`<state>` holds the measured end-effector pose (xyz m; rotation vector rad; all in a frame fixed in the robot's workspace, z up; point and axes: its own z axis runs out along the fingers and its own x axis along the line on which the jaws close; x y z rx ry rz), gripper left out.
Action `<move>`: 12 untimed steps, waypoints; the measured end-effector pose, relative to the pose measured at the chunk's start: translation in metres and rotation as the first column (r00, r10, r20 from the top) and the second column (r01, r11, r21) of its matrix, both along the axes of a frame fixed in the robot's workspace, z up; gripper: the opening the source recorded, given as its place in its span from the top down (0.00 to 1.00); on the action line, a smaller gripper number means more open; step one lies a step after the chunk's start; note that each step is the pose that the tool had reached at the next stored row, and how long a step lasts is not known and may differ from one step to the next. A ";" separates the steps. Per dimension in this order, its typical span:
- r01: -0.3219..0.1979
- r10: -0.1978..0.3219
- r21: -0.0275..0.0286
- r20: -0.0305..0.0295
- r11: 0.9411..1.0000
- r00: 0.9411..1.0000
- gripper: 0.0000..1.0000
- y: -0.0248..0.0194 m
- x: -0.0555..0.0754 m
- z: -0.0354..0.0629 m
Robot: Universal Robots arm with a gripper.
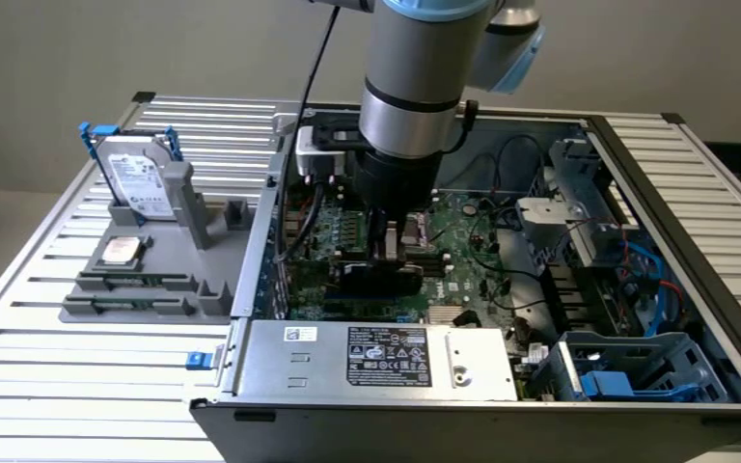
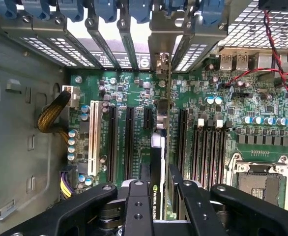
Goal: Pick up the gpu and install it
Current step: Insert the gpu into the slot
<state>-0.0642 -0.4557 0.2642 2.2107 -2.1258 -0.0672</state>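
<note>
fingers [image 2: 135,209] clamped on gpu [image 2: 157,164], card held edge-on over green motherboard [image 2: 129,88]

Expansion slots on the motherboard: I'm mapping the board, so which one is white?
The long slot closest to the braided yellow cable bundle is white; the other slots beside it are black.

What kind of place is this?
Probably a robotics lab bench for computer assembly: an open computer case sits on a slatted table, a robot arm reaches into it, and a hard drive stands in a gray fixture.
</note>
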 end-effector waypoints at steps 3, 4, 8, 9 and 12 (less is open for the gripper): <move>0.000 0.000 -0.003 0.000 1.000 1.000 0.74 0.0023 0.000 0.0000; 0.000 0.000 -0.004 0.000 1.000 1.000 0.74 0.0025 0.000 -0.0001; 0.000 0.000 -0.005 0.000 1.000 1.000 0.74 0.0025 0.000 -0.0001; 0.000 0.000 -0.006 0.000 1.000 1.000 0.74 0.0025 0.000 -0.0001; 0.000 0.000 -0.006 0.000 1.000 1.000 0.74 0.0026 -0.001 0.0000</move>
